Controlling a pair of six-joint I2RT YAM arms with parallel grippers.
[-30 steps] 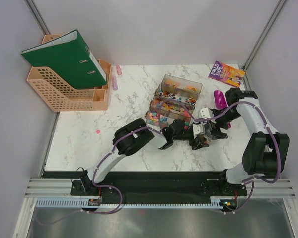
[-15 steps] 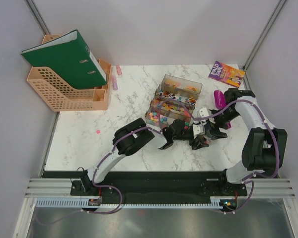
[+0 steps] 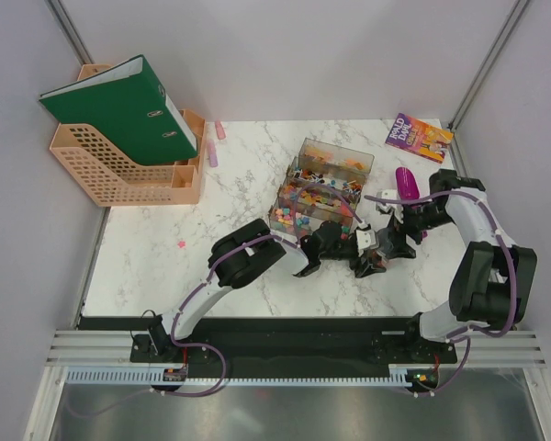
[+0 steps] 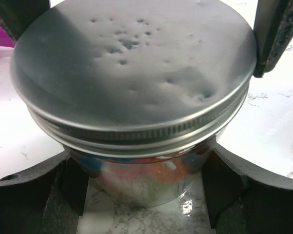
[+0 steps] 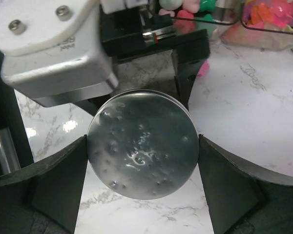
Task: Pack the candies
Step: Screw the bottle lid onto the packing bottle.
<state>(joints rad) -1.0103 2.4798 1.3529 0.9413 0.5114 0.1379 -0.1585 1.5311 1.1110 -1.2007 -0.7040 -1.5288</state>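
While left gripper (image 4: 144, 191) clamps the jar (image 4: 136, 176), right gripper (image 5: 142, 144) brackets lid rim (image 4: 136, 137), contact unclear.

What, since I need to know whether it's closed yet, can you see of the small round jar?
The jar is small, round and clear, and stands upright on the white marble table. A silver metal screw lid, its top pitted with little dents, sits on it; how tightly, I cannot tell. Mixed-colour candies show through the wall. The left gripper appears to clamp the jar from both sides. The right gripper straddles the lid, contact unclear.
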